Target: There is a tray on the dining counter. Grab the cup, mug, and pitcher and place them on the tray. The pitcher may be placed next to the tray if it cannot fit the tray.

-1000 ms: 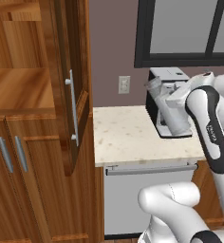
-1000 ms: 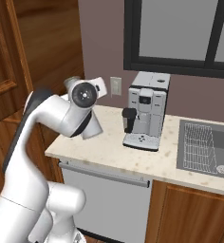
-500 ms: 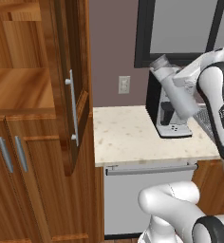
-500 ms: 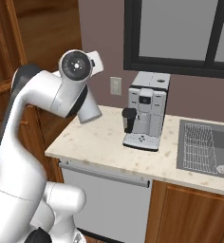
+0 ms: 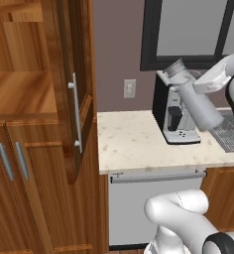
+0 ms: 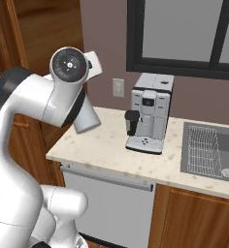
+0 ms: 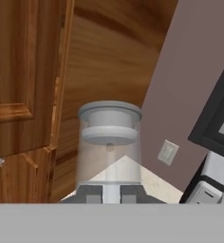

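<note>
The pincer is closed tight on the grey pitcher. The pitcher is tilted in the air at the upper right of the left base view, in front of the coffee machine on the tabletop.

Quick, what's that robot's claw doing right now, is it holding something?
Gripper: jaws closed on the pitcher, carried tilted above the counter.

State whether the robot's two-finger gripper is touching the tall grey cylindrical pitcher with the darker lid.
Touching. In the hand view the gripper has both dark fingertips pressed against the sides of the tall grey pitcher's handle, with no gap either side.
</note>
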Robot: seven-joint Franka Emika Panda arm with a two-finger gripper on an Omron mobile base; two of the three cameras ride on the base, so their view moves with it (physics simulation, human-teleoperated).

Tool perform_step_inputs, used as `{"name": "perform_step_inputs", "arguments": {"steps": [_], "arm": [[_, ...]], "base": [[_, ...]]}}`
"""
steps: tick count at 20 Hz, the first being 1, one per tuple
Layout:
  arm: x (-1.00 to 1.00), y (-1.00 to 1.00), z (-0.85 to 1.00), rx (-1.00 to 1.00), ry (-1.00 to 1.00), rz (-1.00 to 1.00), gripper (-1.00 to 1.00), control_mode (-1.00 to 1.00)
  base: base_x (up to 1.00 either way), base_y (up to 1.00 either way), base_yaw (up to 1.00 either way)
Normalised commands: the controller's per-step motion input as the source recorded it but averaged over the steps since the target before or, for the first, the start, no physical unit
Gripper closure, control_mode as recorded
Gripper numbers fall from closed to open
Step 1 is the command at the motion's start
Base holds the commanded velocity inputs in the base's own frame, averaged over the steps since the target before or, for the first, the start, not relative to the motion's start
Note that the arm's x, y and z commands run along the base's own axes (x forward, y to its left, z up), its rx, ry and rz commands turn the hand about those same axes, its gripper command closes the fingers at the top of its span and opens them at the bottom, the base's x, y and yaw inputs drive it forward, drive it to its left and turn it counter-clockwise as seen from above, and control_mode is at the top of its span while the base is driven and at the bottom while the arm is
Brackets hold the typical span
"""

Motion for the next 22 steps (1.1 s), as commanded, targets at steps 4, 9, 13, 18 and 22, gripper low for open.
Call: {"name": "perform_step_inputs", "arguments": {"steps": [4, 9, 13, 18, 22], "arm": [[-0.30, -0.01, 0.00, 0.00, 0.00, 0.00, 1.00, -1.00], [-0.14, 0.00, 0.00, 0.00, 0.00, 0.00, 1.00, 1.00], [0.00, 0.00, 0.00, 0.00, 0.00, 0.00, 1.00, 1.00], [0.00, 0.00, 0.00, 0.00, 0.00, 0.00, 1.00, 1.00], [0.00, 0.00, 0.00, 0.00, 0.00, 0.00, 1.00, 1.00]], "base": [[0.00, 0.00, 0.00], [-0.42, 0.00, 0.00], [-1.00, 0.00, 0.00], [-0.92, 0.00, 0.03], [-0.64, 0.14, 0.29]]}}
